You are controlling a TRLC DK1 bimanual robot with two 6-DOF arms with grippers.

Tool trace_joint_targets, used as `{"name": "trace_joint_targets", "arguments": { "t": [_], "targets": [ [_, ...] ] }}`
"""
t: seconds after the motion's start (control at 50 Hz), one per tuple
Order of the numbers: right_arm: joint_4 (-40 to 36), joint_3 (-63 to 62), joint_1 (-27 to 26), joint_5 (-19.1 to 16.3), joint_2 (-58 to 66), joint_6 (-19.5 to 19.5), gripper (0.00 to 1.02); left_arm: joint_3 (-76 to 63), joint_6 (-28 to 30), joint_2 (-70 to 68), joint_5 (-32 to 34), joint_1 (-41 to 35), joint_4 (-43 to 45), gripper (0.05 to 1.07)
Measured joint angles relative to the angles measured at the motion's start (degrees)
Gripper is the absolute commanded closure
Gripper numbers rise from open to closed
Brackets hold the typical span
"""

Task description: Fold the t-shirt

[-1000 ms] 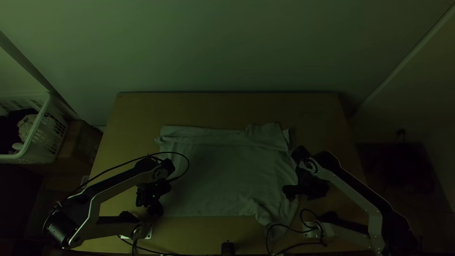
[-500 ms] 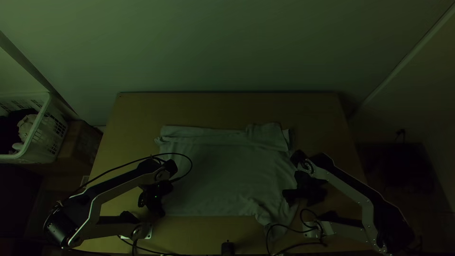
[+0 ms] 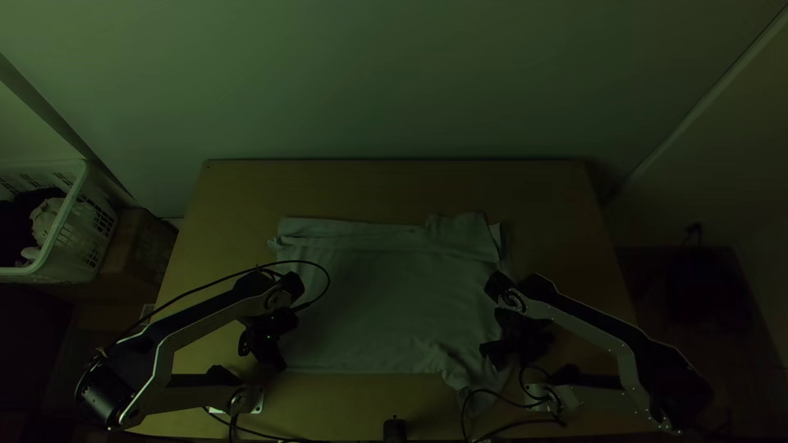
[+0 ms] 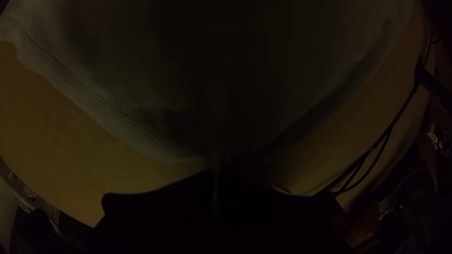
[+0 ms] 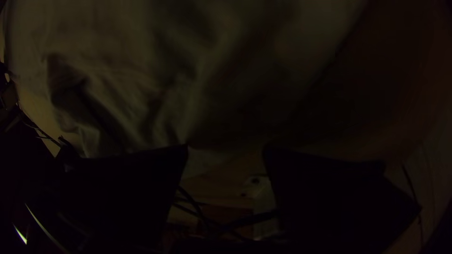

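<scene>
The pale t-shirt lies spread across the table, with a folded band along its far side and a bunched near right corner. At its near left corner is my left gripper; in the left wrist view the fingers of the left gripper meet at the corner of the t-shirt, shut on it. Over the right side of the shirt is my right gripper. The right wrist view has this right gripper open, its fingers apart beside creased cloth.
Bare tabletop extends beyond the shirt. Black cables loop near the right arm's base and over the near right cloth. A small black object stands at the near edge. A white basket with cloth is left of the table.
The right gripper has shifted left and toward the near edge. The left gripper's fingers have closed at the shirt's near left corner. The shirt lies much as before.
</scene>
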Motion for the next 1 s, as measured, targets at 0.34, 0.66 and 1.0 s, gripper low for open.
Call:
{"name": "trace_joint_targets", "arguments": {
  "t": [0.34, 0.66, 1.0],
  "targets": [
    [2.34, -2.05, 0.22, 0.17, -4.04, 0.50, 1.00, 0.50, 0.07, -0.96, -0.02, 2.01, 0.22, 1.04],
    [1.77, 2.14, -11.82, 0.15, -6.49, -3.67, 1.00, 2.99, 1.84, -3.41, -0.02, 6.86, 0.20, 1.04],
    [-1.31, 5.62, -17.92, 2.67, -7.45, -8.00, 1.00, 5.60, 6.21, -4.79, 0.00, 14.49, 0.17, 1.04]
  ]
}}
